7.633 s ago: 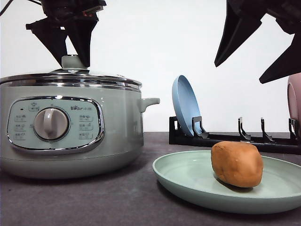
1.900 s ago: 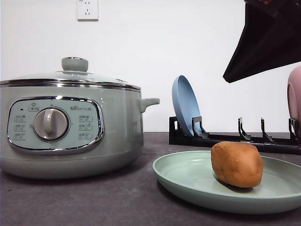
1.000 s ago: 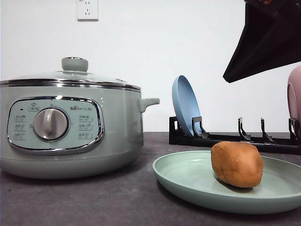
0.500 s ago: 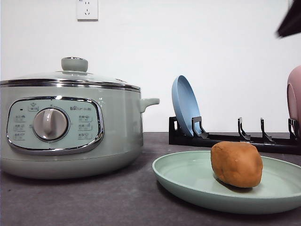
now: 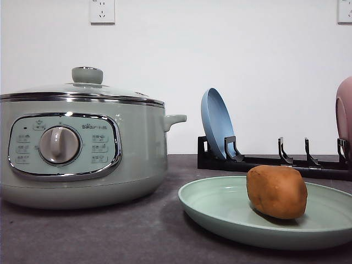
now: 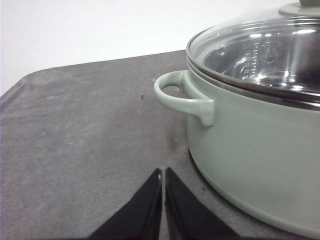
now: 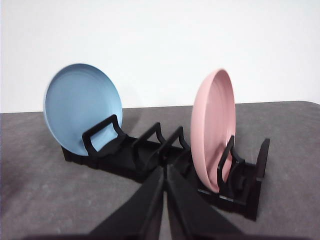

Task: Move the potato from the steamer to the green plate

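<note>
Left gripper [image 6: 163, 176]: fingers are pressing tip to tip, clenched on nothing, hanging low over the grey table [image 6: 75, 130] just beside the steamer [image 6: 260, 165]. Its side handle [image 6: 186, 100] is sitting just past the fingertips, not touching.

Right gripper [image 7: 165, 175]: jaws are likewise meeting at the tips, gripping nothing, pointing at the black rack [image 7: 150, 155]. Blue plate [image 7: 82, 115] is standing upright in one end slot, pink plate [image 7: 214, 127] upright near the other end, with bare slots between them.

Steamer is sitting with its glass lid [image 5: 82, 91] on and the knob [image 5: 87, 75] on top; the pot looks bare through the glass in the left wrist view.

Potato [image 5: 276, 192] is lying on the green plate [image 5: 220, 206], right of its centre, well apart from the steamer. The plate is resting flat on the table in front of the rack.
</note>
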